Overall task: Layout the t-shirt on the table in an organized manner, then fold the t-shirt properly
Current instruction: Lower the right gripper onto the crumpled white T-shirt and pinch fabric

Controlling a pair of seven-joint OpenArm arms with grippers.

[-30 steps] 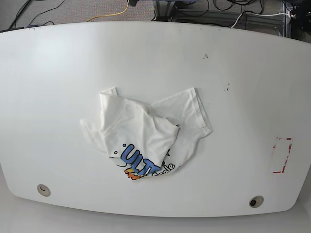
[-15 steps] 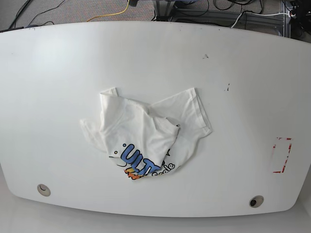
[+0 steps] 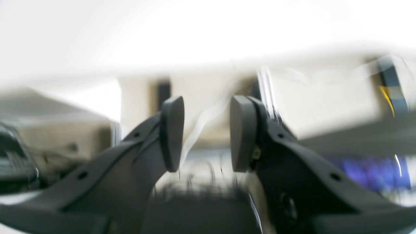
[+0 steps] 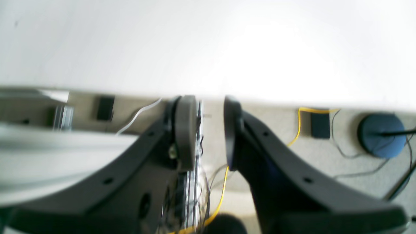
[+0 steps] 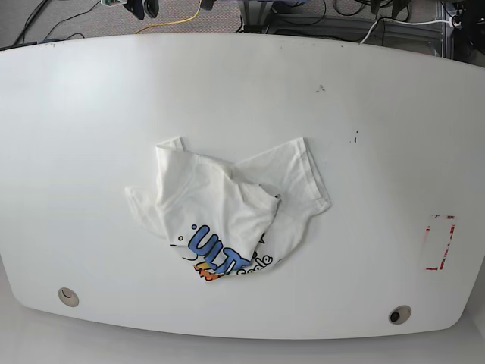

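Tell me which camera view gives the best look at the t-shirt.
The base view: the whole t-shirt lies crumpled near the middle of the table, with its blue and orange print partly showing. Neither wrist view shows it. Each frames only its own open fingers, left gripper and right gripper, against blurred floor and cables.

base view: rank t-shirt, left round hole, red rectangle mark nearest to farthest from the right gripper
From the right gripper, top left:
1. t-shirt, centre
2. left round hole, bottom left
3. red rectangle mark, far right
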